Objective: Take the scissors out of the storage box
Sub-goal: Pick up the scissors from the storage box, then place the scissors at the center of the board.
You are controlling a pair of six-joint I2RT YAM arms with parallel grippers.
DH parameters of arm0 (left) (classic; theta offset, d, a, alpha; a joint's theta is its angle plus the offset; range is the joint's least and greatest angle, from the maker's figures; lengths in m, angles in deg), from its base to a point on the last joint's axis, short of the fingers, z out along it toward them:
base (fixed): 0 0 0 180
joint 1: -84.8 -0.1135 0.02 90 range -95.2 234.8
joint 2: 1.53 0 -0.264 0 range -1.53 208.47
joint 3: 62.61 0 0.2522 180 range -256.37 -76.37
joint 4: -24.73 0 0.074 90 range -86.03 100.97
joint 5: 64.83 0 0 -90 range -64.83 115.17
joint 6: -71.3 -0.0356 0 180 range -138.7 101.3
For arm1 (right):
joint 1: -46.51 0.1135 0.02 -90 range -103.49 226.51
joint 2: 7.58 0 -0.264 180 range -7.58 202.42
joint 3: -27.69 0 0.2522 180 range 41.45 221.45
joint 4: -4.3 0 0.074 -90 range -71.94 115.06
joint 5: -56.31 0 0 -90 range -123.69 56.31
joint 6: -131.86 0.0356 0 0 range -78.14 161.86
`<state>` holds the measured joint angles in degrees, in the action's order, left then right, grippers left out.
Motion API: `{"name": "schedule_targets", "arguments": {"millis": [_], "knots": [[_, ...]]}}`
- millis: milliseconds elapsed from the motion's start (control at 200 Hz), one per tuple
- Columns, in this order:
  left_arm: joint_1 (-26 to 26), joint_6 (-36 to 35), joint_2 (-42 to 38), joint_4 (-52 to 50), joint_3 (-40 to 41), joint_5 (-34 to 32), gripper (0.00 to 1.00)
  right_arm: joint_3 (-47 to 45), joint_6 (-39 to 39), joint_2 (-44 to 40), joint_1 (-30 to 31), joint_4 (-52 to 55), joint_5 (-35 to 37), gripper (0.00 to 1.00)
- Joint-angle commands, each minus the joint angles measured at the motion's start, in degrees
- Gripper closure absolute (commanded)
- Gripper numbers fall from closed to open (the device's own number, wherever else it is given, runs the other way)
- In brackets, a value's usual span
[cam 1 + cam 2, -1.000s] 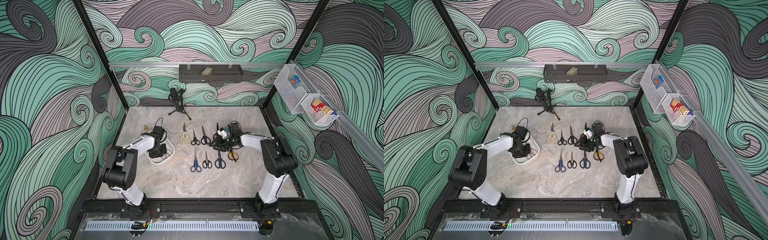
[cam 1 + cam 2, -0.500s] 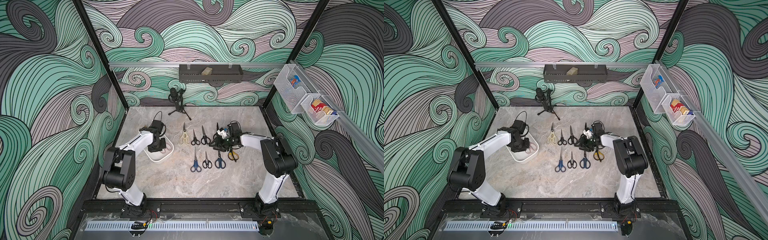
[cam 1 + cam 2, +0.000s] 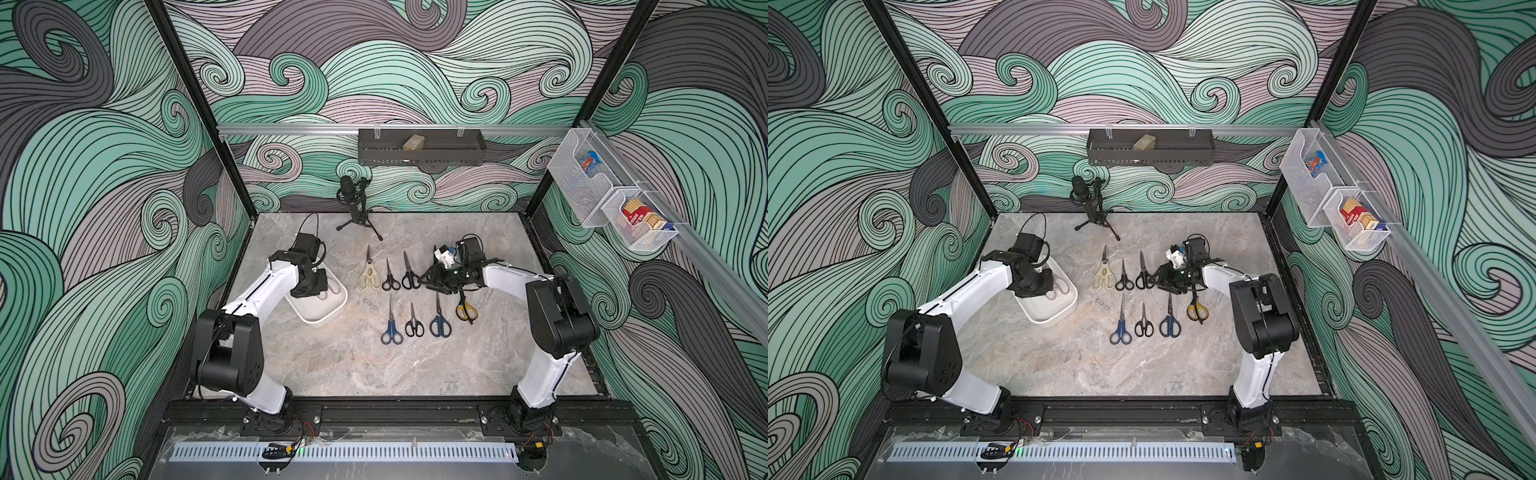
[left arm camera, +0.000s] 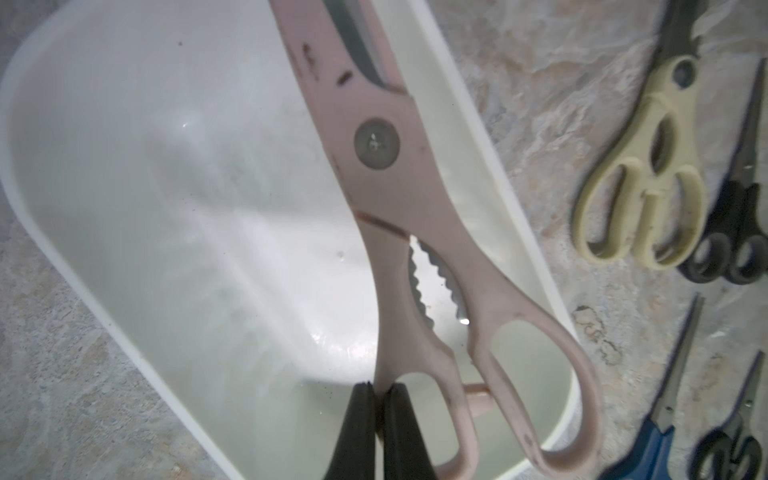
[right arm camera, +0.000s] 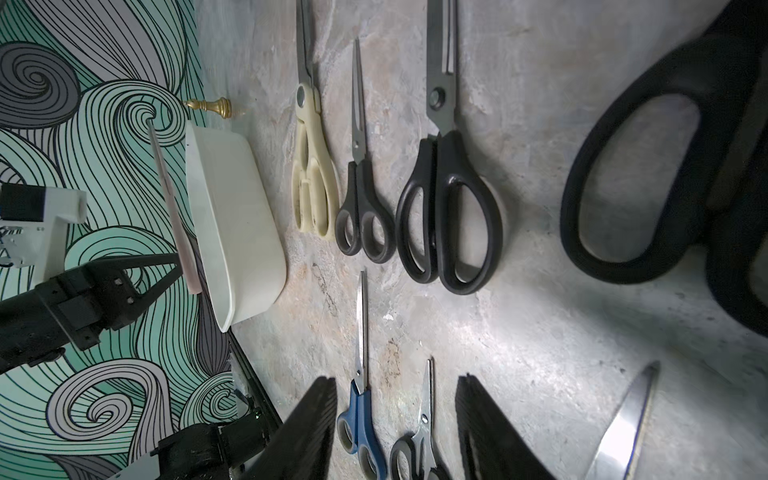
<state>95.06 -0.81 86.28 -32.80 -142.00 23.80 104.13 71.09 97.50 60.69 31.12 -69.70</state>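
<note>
The white storage box point(image 3: 322, 309) point(image 3: 1054, 311) sits at the table's left. My left gripper point(image 4: 380, 386) is shut on one handle loop of the long pale pink scissors point(image 4: 374, 137), holding them tilted over the box; the right wrist view shows these pink scissors point(image 5: 174, 208) raised above the box rim point(image 5: 232, 208). Several scissors lie in two rows on the table: cream point(image 3: 369, 276), black point(image 3: 409, 274), blue point(image 3: 390, 326), yellow-black point(image 3: 465, 307). My right gripper point(image 3: 432, 280) point(image 5: 397, 415) hovers open beside the black pairs, holding nothing.
A microphone on a tripod point(image 3: 353, 203) stands at the back of the table. A black wall tray point(image 3: 419, 147) and white wire baskets point(image 3: 611, 203) hang on the walls. A small gold piece point(image 5: 210, 107) lies behind the box.
My left arm has lifted and drawn slightly towards the back, bringing the pink scissors up from the box floor. The right arm has risen slightly.
</note>
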Motion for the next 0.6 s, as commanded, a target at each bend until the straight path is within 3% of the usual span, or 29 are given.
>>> {"name": "schedule_targets", "arguments": {"millis": [0,330,595], "knots": [[2.5,-3.2,-2.2,-0.9,-1.7,4.2,1.0,0.7,-1.9,-1.2,0.3,0.2,1.4,0.5],[20.8,-7.2,-4.7,0.8,1.4,5.1,1.0,0.5,-4.1,-0.7,-0.3,0.2,0.7,0.49],[27.1,-5.7,-5.8,3.0,8.9,6.2,1.0,-1.9,-5.3,-1.1,-0.9,0.2,-0.4,0.49]]}}
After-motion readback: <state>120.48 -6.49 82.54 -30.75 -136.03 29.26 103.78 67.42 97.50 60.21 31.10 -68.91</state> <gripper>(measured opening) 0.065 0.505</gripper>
